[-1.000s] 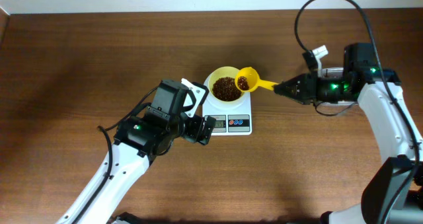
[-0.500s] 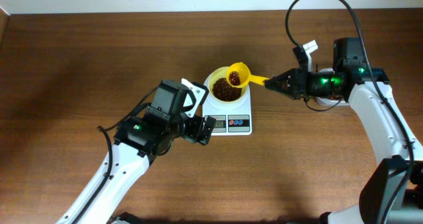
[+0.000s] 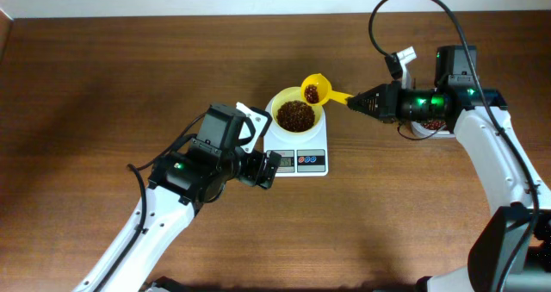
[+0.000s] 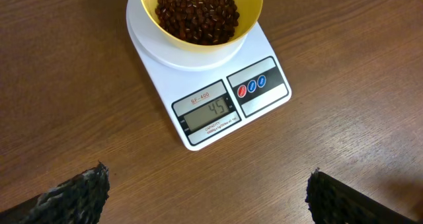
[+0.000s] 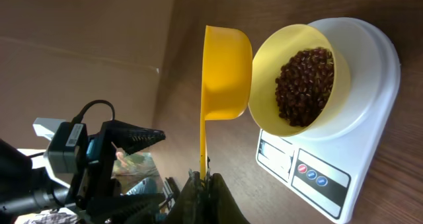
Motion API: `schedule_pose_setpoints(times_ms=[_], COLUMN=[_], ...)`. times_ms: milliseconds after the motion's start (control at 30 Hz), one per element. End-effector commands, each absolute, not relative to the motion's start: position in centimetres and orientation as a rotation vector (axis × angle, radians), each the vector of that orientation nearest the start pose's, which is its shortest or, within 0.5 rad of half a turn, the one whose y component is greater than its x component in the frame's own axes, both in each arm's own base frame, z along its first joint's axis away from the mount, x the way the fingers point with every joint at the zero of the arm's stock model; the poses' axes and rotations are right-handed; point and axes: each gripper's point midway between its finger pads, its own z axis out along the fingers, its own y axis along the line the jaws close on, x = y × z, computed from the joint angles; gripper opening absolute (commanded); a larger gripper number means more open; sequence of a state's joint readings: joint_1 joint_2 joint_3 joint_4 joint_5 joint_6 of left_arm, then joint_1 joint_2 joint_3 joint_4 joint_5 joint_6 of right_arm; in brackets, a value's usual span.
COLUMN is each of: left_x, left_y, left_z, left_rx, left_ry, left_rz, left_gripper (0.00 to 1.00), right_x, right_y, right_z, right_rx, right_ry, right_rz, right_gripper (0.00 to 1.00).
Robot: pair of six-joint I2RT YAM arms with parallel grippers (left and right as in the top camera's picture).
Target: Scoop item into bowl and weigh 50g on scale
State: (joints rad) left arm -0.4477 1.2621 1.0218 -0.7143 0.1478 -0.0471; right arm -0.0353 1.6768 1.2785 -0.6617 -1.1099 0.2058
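The bowl (image 3: 295,111) stands on the round plate of the scale (image 3: 320,140), near the middle of the table (image 3: 103,85), and beans cover only its bottom. The display (image 4: 209,110) on the scale's front strip reads 45.

The right gripper (image 3: 365,102) is clamped on the end of the scoop's thin handle (image 5: 202,141), its jaws pressed together around it. From there the scoop (image 3: 315,90) reaches out to the bowl's far right rim. Seen from above, its cup overlaps that rim and has a small heap of beans in it. In the right wrist view the cup is turned on its side, with only its yellow outer wall showing, just beside the bowl's edge. It may be touching the rim, but I cannot tell from these angles. So the bowl and its beans lie straight out from the right gripper, at the far end of the scoop.

The left gripper (image 4: 206,181) hangs over bare table on the near side of the scale, with its jaws wide apart and nothing between them. Its two dark fingers (image 4: 73,194) show in the lower corners of the left wrist view. The scale lies just ahead of them, display side nearest, and the bowl is beyond that. They touch neither.
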Motion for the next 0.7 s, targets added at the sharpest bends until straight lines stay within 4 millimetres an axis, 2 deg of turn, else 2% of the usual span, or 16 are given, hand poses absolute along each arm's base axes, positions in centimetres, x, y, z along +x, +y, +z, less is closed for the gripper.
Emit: schedule_pose_setpoints(times_ms=[0,667], left_x=[28.87,28.87], left_y=[-16.67,-16.67], left_z=[16.62,16.62], left_rx=[0.561,0.561], left_ry=[2.488,2.488], left_rz=[-0.378,-0.378], left_gripper=[0.99,0.99], right_x=[37.78,37.73], right_y=[14.29,14.29], right_z=[19.98,19.96], right_rx=[-0.104,-0.048], right_ry=[2.379,2.399], right_rz=[1.468,1.491], right_gripper=[0.04,0.04])
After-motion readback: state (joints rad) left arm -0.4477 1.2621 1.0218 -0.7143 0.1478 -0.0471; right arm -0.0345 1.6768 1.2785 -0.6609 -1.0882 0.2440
